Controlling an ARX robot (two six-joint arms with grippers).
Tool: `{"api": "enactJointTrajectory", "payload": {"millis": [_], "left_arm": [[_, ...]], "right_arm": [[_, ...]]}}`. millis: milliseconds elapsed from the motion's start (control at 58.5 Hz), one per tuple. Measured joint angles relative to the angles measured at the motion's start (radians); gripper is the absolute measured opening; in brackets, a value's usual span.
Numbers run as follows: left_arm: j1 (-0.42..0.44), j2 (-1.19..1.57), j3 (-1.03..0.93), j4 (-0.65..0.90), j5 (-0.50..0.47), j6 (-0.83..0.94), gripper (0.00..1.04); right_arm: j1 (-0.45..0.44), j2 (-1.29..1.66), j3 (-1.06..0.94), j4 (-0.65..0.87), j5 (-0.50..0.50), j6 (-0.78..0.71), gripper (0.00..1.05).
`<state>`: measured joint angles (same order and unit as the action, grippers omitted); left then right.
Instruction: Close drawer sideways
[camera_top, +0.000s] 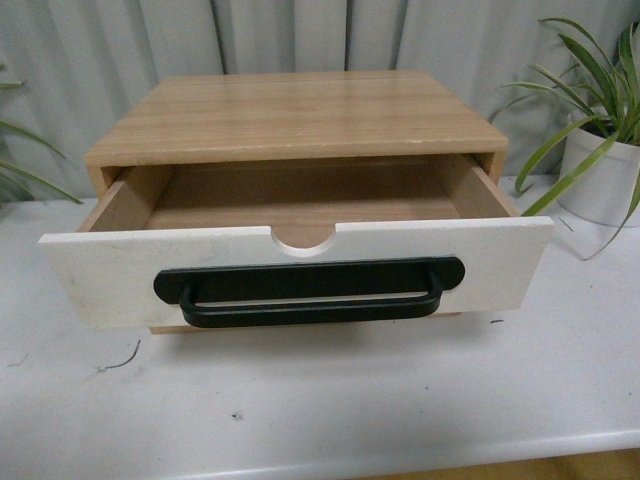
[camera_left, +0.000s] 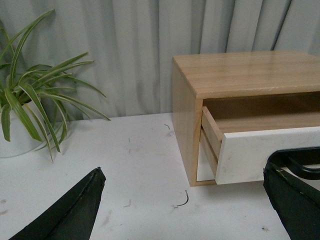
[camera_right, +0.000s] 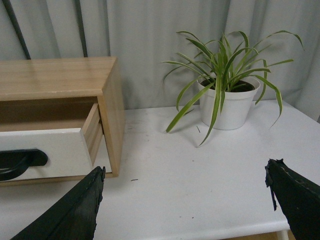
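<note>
White-fronted shallow drawer (camera_top: 100, 275), black bar handle (camera_top: 310, 292): pulled well out of light wood cabinet (camera_top: 300, 115) standing toward far edge of white tabletop (camera_top: 400, 400), front exposed for a push. Left claw (camera_left: 182, 172), right claw (camera_right: 185, 167): spread wide, empty, held low flanking cabinet, apparently staged for approach

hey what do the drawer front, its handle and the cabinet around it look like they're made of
The drawer front looks like white-painted or laminated board, matte and faintly scuffed. The handle seems black metal or plastic with a satin sheen; I can't tell which. The cabinet looks like light wood or wood-grain veneer, showing lengthwise plank stripes.
</note>
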<state>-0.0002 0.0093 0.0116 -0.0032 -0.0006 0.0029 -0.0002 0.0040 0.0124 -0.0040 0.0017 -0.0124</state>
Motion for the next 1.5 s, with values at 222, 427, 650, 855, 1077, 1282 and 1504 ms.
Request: {"api": "enactJointTrajectory", "payload": {"millis": [222, 427, 650, 855, 1077, 1282, 1504], "left_arm": [[0.000, 0.000, 0.000, 0.000, 0.000, 0.000, 0.98], [0.000, 0.000, 0.000, 0.000, 0.000, 0.000, 0.98], [0.000, 0.000, 0.000, 0.000, 0.000, 0.000, 0.98], [0.000, 0.000, 0.000, 0.000, 0.000, 0.000, 0.98], [0.000, 0.000, 0.000, 0.000, 0.000, 0.000, 0.98], [0.000, 0.000, 0.000, 0.000, 0.000, 0.000, 0.98], [-0.028, 0.011, 0.000, 0.060, -0.053, -0.032, 0.98]], "right_arm": [[0.000, 0.000, 0.000, 0.000, 0.000, 0.000, 0.98], [0.000, 0.000, 0.000, 0.000, 0.000, 0.000, 0.98], [0.000, 0.000, 0.000, 0.000, 0.000, 0.001, 0.98], [0.000, 0.000, 0.000, 0.000, 0.000, 0.001, 0.98], [0.000, 0.000, 0.000, 0.000, 0.000, 0.001, 0.98], [0.000, 0.000, 0.000, 0.000, 0.000, 0.001, 0.98], [0.176, 0.108, 0.017, 0.041, 0.331, 0.046, 0.98]]}}
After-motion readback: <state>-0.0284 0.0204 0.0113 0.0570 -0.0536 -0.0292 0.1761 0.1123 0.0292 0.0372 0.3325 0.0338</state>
